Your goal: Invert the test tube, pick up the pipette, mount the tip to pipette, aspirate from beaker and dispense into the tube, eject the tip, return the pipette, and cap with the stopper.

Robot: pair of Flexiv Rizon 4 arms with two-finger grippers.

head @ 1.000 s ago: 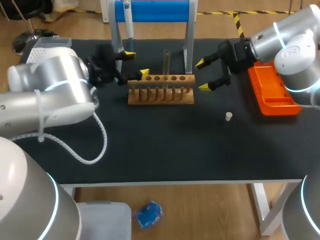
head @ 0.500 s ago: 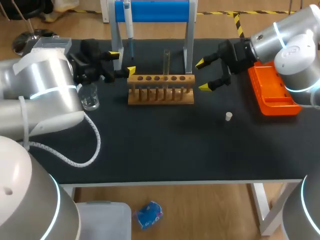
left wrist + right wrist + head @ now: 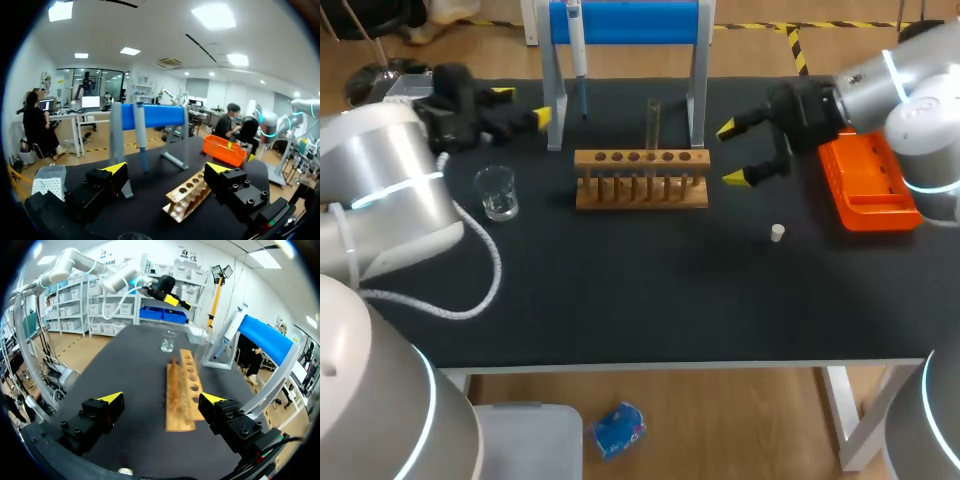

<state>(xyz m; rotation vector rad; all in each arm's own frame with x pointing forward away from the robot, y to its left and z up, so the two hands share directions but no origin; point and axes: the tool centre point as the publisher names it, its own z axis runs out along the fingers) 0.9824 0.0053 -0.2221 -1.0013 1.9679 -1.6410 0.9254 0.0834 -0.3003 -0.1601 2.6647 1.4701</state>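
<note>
A clear test tube (image 3: 652, 121) stands upright in the wooden rack (image 3: 641, 178). The pipette (image 3: 577, 52) hangs on the blue stand (image 3: 625, 22) behind the rack. My left gripper (image 3: 520, 105) is open and empty at the back left, beside the stand's left post; its wrist view shows the pipette (image 3: 140, 131) ahead of its fingers. My right gripper (image 3: 732, 152) is open and empty just right of the rack, facing it; the rack (image 3: 181, 395) lies ahead of its fingers. The glass beaker (image 3: 497, 192) stands left of the rack. A small white stopper (image 3: 777, 233) lies front right.
An orange tray sits at the right edge, under my right arm. A white box (image 3: 415, 90) stands at the back left corner. The black table (image 3: 640, 300) stretches bare in front of the rack.
My left gripper has drawn back from the rack's left end toward the back left, uncovering the beaker. My right gripper has shifted slightly to the right. Both stay open.
</note>
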